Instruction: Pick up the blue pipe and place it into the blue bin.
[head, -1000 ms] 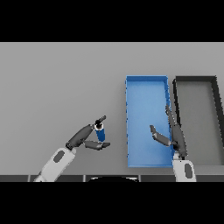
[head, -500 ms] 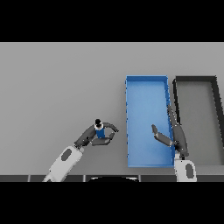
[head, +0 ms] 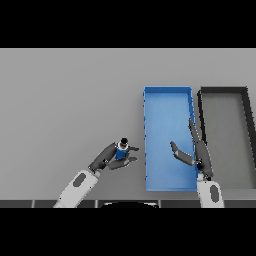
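Grey table stretches bare across the left part of my view, and my left arm comes up over it from the lower edge. At its end my left hand is curled round the blue pipe, fingers and thumb closing on it from either side, so the pipe sits in my grip with its dark cap pointing away from me. Whether the pipe is lifted off the table or touching it I cannot tell. It is near the blue bin but outside it, just left of the bin's left wall and level with the bin's lower half. The bin is a long open tray running away from me, with nothing in it. Over its right side hangs my right hand, held open with the fingers straight and pointing away from me and the thumb spread out to the left; it holds nothing. Just beside the bin, further right, lies a dark bin of much the same shape, its long wall close to the blue one's.
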You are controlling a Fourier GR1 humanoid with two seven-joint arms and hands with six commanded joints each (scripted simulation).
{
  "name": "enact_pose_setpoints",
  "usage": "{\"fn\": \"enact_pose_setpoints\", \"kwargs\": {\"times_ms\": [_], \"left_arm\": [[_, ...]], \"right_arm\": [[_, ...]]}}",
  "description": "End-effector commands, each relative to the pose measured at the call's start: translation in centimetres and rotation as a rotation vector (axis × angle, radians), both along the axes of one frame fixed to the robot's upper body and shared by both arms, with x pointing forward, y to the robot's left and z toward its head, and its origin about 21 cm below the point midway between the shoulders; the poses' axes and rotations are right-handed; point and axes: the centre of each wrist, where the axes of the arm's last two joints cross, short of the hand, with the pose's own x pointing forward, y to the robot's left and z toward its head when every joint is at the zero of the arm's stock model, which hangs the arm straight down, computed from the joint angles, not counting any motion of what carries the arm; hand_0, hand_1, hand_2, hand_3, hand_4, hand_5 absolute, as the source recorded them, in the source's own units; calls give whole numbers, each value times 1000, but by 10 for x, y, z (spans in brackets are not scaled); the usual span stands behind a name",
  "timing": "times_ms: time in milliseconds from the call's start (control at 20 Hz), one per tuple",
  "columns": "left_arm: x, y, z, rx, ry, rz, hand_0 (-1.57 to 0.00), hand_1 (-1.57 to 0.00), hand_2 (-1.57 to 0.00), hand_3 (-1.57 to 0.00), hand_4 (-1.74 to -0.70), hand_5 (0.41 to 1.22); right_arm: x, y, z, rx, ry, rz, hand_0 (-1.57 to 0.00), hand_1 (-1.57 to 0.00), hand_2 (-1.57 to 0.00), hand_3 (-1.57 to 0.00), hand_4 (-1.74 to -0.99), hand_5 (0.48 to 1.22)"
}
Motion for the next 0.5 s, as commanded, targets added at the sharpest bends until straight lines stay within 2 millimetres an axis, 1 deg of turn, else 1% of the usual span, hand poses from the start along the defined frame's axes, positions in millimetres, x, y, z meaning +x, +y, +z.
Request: {"fn": "enact_pose_setpoints", "kwargs": {"times_ms": [0,100,150,200,250,300,350,400,450], "left_arm": [[0,-1,6,-14,-14,1,-1467,-1483,-1495,-1492,-1478,1188],[3,-6,16,-59,-44,-4,-1504,-1515,-1522,-1520,-1471,1200],[8,-10,27,-65,-67,-12,-1518,-1526,-1532,-1531,-1469,1204],[9,-10,31,-66,-78,-15,-1528,-1535,-1540,-1539,-1468,1207],[8,-13,38,-83,-90,-30,-1537,-1542,-1546,-1545,-1467,1210],[12,-15,48,-93,-98,-36,-1544,-1548,-1551,-1550,-1466,1212],[11,-16,54,-101,-114,-57,-1549,-1553,-1555,-1554,-1466,1214],[10,-20,58,-106,-123,-75,-1554,-1556,-1558,-1558,-1465,1215],[14,-22,68,-108,-131,-84,-1557,-1559,-1561,-1560,-1466,1217]], "right_arm": [[-2,0,-1,12,-4,2,1,1,1,1,-1219,628],[-1,-2,1,16,-15,1,1,1,1,1,-1229,633],[0,-4,1,0,-4,-8,1,1,1,1,-1226,636],[0,-3,0,-10,-1,-8,1,1,1,1,-1220,638],[-2,-1,1,-14,-18,4,1,1,1,1,-1213,639],[-2,-3,4,-21,-23,-4,1,1,1,1,-1204,640],[-3,-1,1,-21,-15,-4,1,1,1,1,-1194,642],[-2,-2,2,-28,-4,-10,1,1,1,1,-1184,643],[1,-2,1,-34,1,-8,1,1,1,1,-1176,643]]}}
